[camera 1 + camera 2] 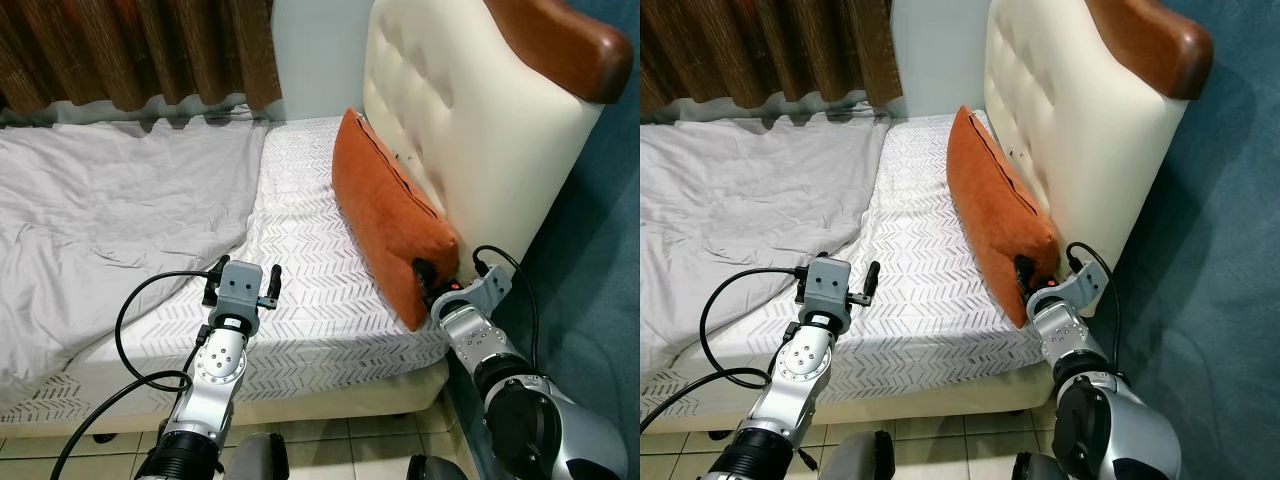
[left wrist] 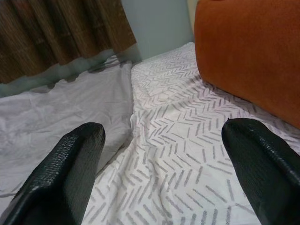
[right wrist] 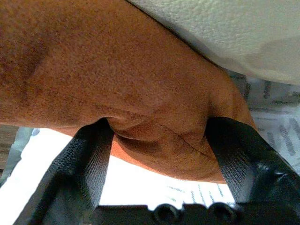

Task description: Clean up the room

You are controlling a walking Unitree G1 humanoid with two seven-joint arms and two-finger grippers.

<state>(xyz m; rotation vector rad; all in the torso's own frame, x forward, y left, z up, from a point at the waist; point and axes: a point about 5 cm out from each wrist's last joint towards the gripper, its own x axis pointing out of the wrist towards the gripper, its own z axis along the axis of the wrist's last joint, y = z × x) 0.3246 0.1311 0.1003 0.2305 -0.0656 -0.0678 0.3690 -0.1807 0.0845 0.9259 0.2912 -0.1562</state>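
Cushion point(image 1: 390, 215) first: the long orange one stands on its edge on the bed, leaning against the padded cream headboard point(image 1: 460, 110), its near corner hanging close to the mattress edge. The right end effector point(image 3: 157, 136) has that corner pinched between its two black fingers, the fabric bunched up where they bite.

To my eye the hold is the weak point. Only a corner of soft stuffing is caught, so a pull could let the cloth slide out, or drag the cushion sideways along the headboard until it flops flat or tips off the bed toward the floor. The black cable looping at the right wrist sits just beside the headboard and might snag there if the arm swings.

Away from the headboard, the patterned sheet point(image 1: 300, 260) is bare, and the grey blanket point(image 1: 100, 220) lies rumpled further over, toward the brown curtain point(image 1: 130, 50). The left end effector point(image 1: 242, 283) hovers over the sheet with its fingers spread wide, holding nothing; a careless reach could ruck the sheet.
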